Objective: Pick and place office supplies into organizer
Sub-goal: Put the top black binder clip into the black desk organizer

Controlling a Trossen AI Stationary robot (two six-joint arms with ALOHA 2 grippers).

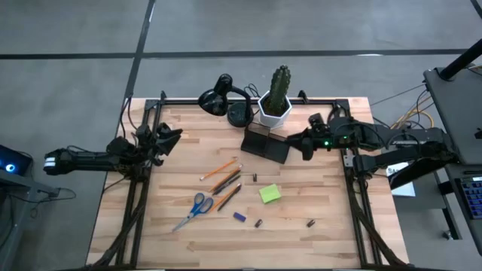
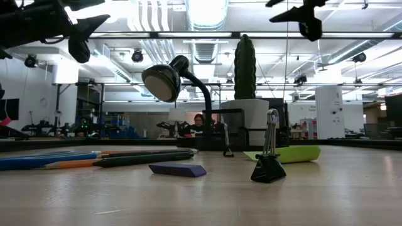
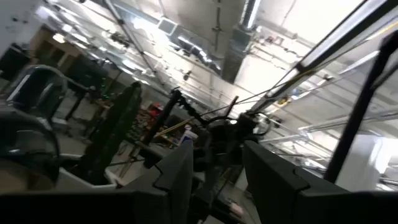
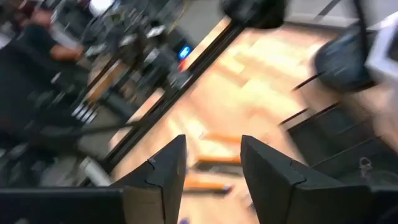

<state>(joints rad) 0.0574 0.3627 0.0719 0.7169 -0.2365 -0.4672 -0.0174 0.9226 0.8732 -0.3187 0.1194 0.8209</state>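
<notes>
1. Wood table (image 1: 316, 248), supplies loose on it; nearest edge has two small binder clips (image 1: 258, 223) and (image 1: 309, 223), one standing upright in the low view.
2. Small blue block (image 1: 239, 217) lies just beside the clips, flat.
3. Blue-handled scissors (image 1: 194, 208) lie left of the block, blades angled toward the near-left corner.
4. Lime-green sticky pad (image 1: 270, 194) is mid-table, right of the pencils, apart from them.
5. Orange and dark pencils (image 1: 224, 183) are fanned out mid-table; one more tiny dark bit (image 1: 254, 178) lies near the tips.
6. Dark organizer (image 1: 266, 144) sits at the back, in front of the white cactus pot (image 1: 274, 110); black lamp (image 1: 224, 98) beside it.
7. Right gripper (image 1: 291, 140) hovers above the organizer's right end, fingers apart, holding nothing.
8. Left gripper (image 1: 170, 141) is over the table's left end, raised, fingers apart, empty.
</notes>
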